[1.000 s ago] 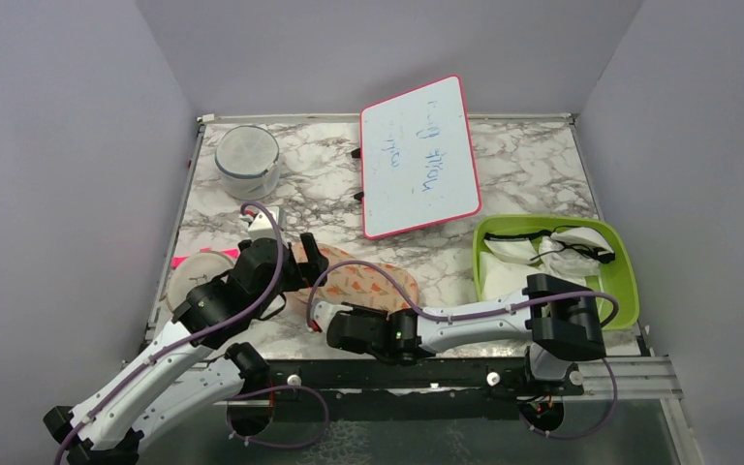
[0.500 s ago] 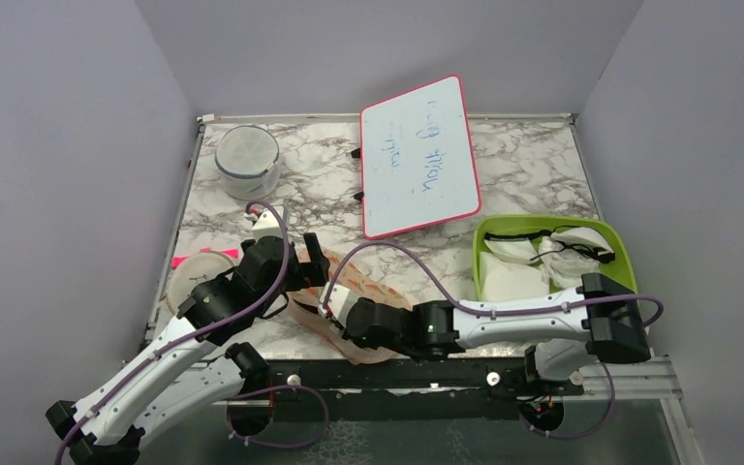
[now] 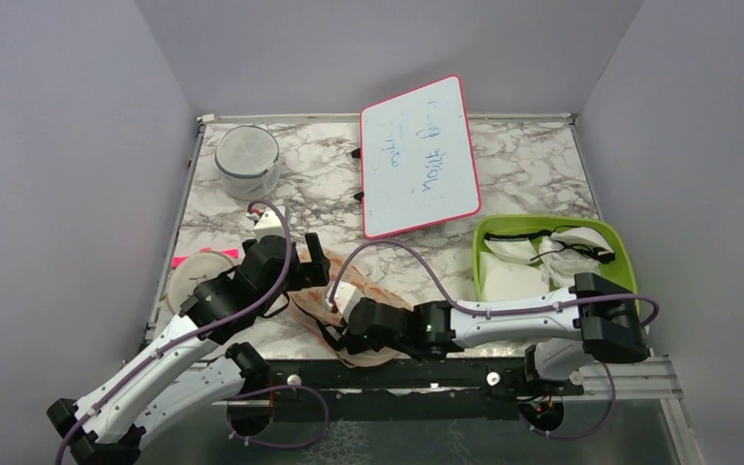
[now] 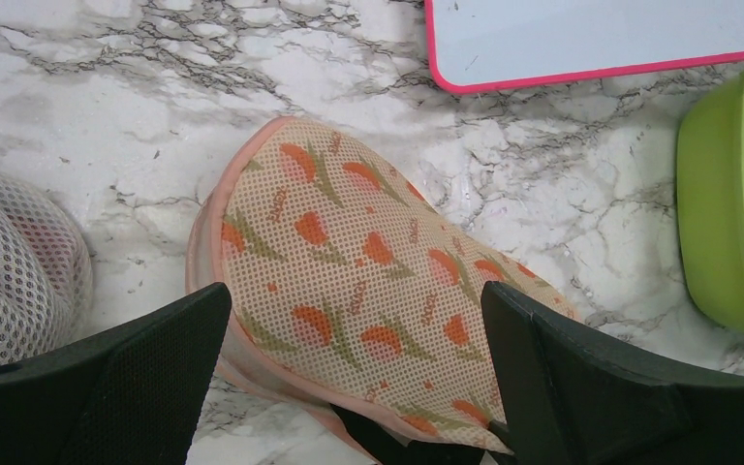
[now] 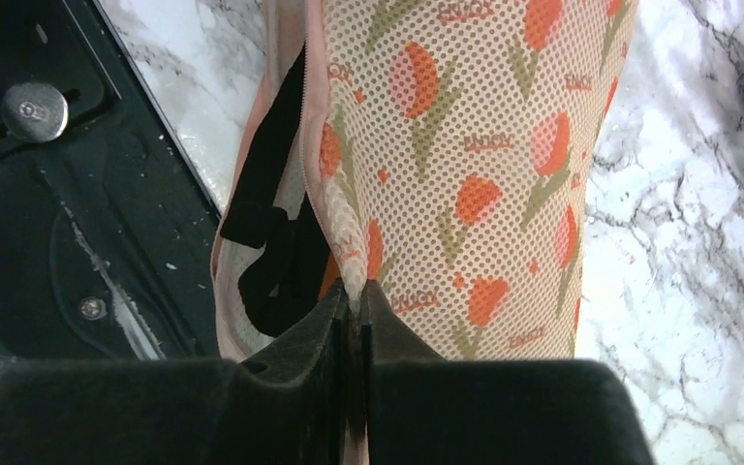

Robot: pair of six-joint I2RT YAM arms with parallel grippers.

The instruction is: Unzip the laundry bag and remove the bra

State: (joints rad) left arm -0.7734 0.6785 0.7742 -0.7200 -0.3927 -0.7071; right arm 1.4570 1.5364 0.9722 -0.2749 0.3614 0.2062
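The peach-pink laundry bag (image 3: 387, 291) with orange tulip motifs lies near the table's front edge, between both arms. Its zip is open along the near side. My right gripper (image 5: 354, 295) is shut on the bag's upper flap at the zip edge and holds it raised. In the gap underneath, the bra (image 5: 276, 247) shows as black straps and a sliver of rust-orange; the rest of it is hidden. My left gripper (image 4: 354, 300) hovers open over the bag (image 4: 349, 271), a finger on each side, touching nothing. From the top, the left gripper (image 3: 312, 260) is just left of the right gripper (image 3: 334, 310).
A pink-rimmed whiteboard (image 3: 419, 155) lies at the back. A green bin (image 3: 626, 276) with white garments stands at right. A white mesh cylinder (image 3: 247, 160) is at back left, a round white pouch (image 3: 194, 276) beside the left arm. The black rail (image 3: 426, 373) borders the near edge.
My right gripper closed on the flap at the bag's near edge and rose, pulling the bag's side up and toward the front. The left gripper barely shifted and stayed open.
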